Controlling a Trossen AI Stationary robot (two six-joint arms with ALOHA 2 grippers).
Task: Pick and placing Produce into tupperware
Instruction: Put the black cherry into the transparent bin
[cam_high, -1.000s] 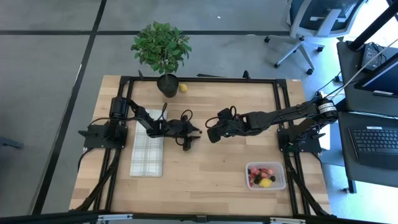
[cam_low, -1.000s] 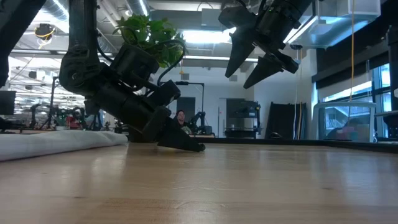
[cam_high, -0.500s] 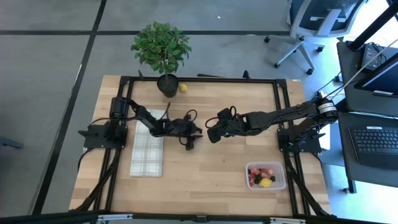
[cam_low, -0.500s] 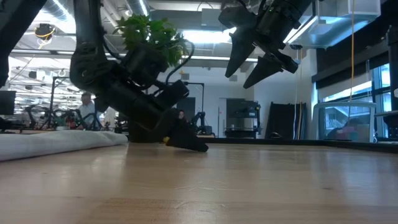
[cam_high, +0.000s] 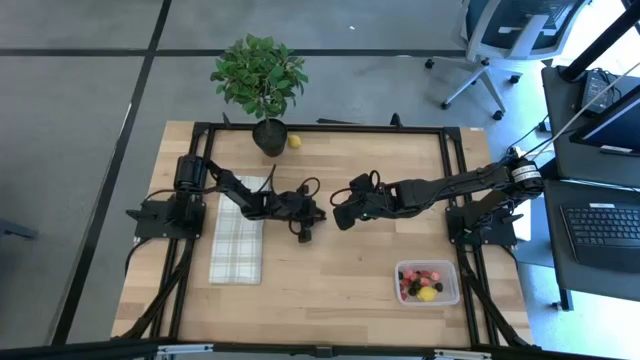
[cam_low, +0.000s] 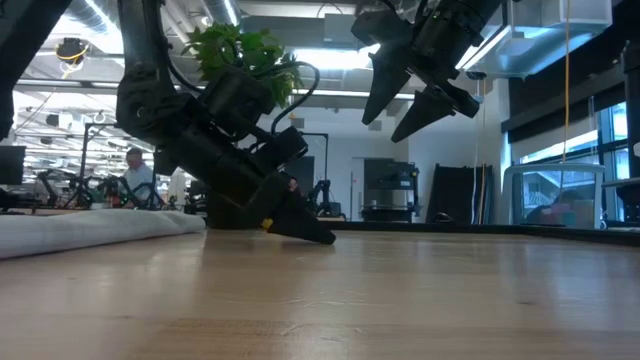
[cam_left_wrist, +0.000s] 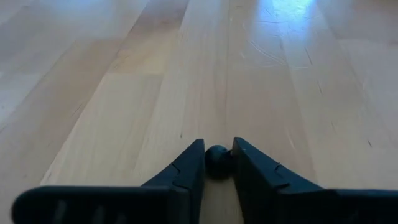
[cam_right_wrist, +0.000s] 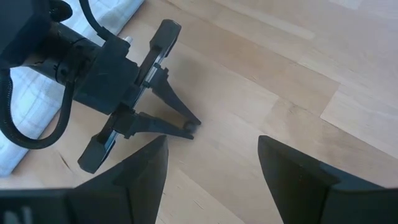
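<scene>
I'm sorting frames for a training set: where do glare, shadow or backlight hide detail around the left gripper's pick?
Left wrist view: window glare whitens the table far ahead; the dark berry between the left gripper fingertips stays clear. Low view: bright ceiling lights leave both arms as silhouettes, the right gripper included. Right wrist view: even light, soft shadow under the left gripper.

No text, label, brand, number or sign can be read anywhere in these views, neither on the table, nor on the arms, nor in the room behind.
</scene>
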